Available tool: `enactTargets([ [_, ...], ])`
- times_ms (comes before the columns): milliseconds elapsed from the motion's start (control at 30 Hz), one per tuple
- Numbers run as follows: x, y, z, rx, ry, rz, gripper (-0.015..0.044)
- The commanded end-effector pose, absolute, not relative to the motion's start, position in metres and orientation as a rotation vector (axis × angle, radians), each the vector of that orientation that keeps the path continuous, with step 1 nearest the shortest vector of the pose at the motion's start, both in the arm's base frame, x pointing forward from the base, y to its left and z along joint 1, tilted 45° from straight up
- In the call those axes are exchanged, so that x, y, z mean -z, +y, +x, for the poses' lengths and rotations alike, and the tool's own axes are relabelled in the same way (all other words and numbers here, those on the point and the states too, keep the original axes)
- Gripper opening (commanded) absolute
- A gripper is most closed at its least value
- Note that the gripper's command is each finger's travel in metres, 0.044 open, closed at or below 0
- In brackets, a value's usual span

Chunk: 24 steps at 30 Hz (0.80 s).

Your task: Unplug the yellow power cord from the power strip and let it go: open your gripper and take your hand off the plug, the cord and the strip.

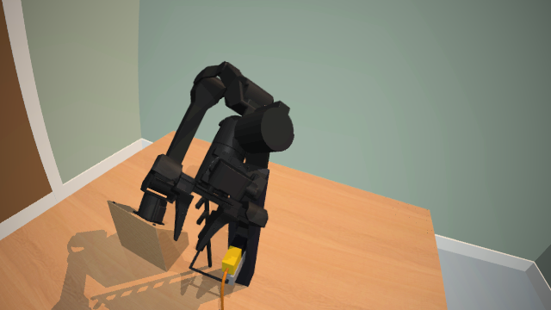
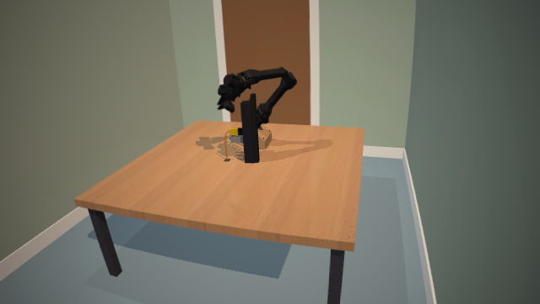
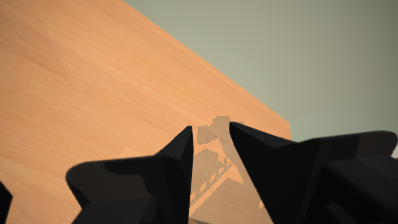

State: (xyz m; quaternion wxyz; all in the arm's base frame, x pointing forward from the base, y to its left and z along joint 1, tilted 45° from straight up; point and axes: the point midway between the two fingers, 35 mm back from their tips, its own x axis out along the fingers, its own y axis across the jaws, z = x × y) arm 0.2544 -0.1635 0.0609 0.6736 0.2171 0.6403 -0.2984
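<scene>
Above the wooden counter (image 2: 274,190) the black arm's fingers hang narrowed around nothing, well short of the yellow block-shaped plug (image 1: 232,257), which sits seated in the upright black power strip (image 2: 250,131), so unplugging and release remain.

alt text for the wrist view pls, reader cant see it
Two black pointed gripper fingers fill the lower frame, partly closed with a narrow gap and nothing between them. Beyond them lie the light wooden table top, crossed by the arm's shadow, and a grey-green wall.
</scene>
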Motion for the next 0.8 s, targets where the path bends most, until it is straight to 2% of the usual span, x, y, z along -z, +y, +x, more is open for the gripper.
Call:
enactTargets([
  [0,-0.025,-0.119,0.262,0.581,1.662,0.954,0.0160],
  [200,-0.008,-0.078,0.274,0.569,1.870,1.505,0.0160],
  [767,-0.009,-0.077,0.274,0.570,1.876,1.523,0.0160],
])
